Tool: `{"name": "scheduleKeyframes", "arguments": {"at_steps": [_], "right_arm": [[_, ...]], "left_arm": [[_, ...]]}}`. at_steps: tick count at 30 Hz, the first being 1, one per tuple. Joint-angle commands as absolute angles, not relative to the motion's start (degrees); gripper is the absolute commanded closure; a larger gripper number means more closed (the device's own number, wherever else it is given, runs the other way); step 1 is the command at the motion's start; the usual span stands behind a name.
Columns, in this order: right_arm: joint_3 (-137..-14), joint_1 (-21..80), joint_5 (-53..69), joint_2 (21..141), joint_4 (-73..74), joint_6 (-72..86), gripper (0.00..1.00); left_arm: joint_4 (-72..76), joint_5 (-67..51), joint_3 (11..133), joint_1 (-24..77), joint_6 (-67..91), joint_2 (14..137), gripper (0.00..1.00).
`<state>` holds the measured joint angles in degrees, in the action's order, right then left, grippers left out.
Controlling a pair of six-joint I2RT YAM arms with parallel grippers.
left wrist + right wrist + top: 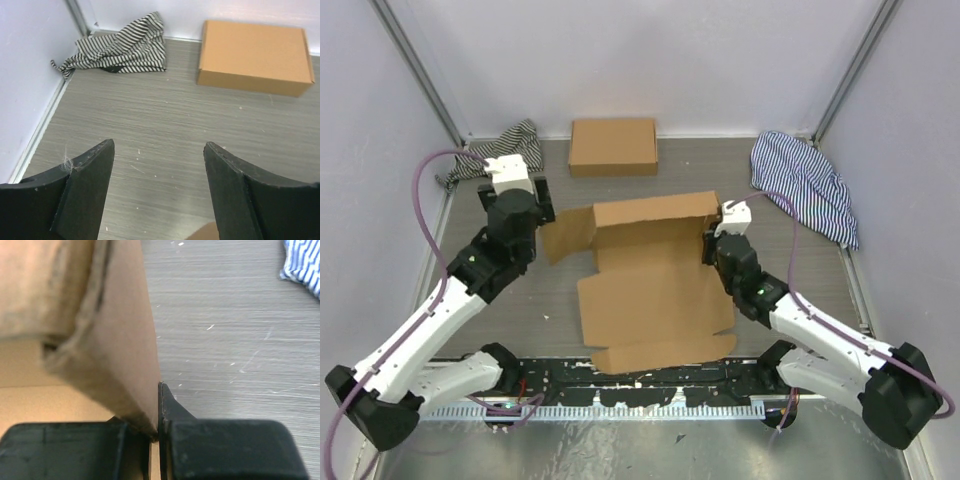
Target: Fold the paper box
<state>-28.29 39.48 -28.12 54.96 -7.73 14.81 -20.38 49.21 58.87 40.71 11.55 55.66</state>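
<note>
1. Just on the near side of the closed box [613,146], apart from it, you have the paper box [660,290] lying mostly flat on the table [680,170].
2. The paper box's edge facing the closed box is folded up into a low wall. A side flap splays out at the left end of that wall. The wide panels further from the closed box lie flat, with a narrow flap along the last edge.
3. Your right gripper [713,240] sits at the right end of that raised wall, on the side away from the closed box. Its fingers are pressed almost together and pinch the cardboard there. In the right wrist view the brown wall [115,330] runs down into the right gripper [159,427] with no gap showing on either side.
4. Your left gripper [542,200] is by the splayed left flap, nearer than the closed box and to its left. Its fingers stand wide apart and hold nothing. In the left wrist view the left gripper [157,165] points over bare table, with the closed box [255,50] ahead and to the right. A sliver of brown cardboard shows at the bottom edge between the fingers.
5. A grey striped cloth [505,145] lies bunched just left of the closed box, and a blue striped cloth [805,185] lies well to its right.
</note>
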Motion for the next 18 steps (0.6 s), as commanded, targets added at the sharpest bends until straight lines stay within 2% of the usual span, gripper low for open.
{"name": "scheduleKeyframes", "arguments": {"at_steps": [1, 4, 7, 10, 15, 18], "right_arm": [[-34.5, 32.0, -22.5, 53.9, -1.3, 16.3, 0.99], [-35.7, 27.9, -17.7, 55.1, 0.4, 16.5, 0.99], [-35.7, 26.1, -14.7, 55.6, 0.6, 17.0, 0.99], [-35.6, 24.8, -10.7, 55.9, 0.2, 17.7, 0.99], [-37.2, 23.5, -7.2, 58.5, 2.1, 17.8, 0.99], [-38.0, 22.8, -6.4, 59.4, 2.7, 17.6, 0.99]], "left_arm": [[-13.9, 34.1, 57.4, 28.9, 16.6, 56.1, 0.21], [-11.0, 24.4, 56.5, 18.7, 21.3, 57.7, 0.20], [-3.9, 9.2, 52.6, 9.1, 27.3, 61.5, 0.21], [2.8, -4.7, 48.2, 5.7, 30.0, 67.2, 0.25], [18.5, -11.2, 37.0, 5.7, 35.6, 65.2, 0.29], [19.8, -11.9, 32.2, 5.7, 34.9, 61.5, 0.28]]}}
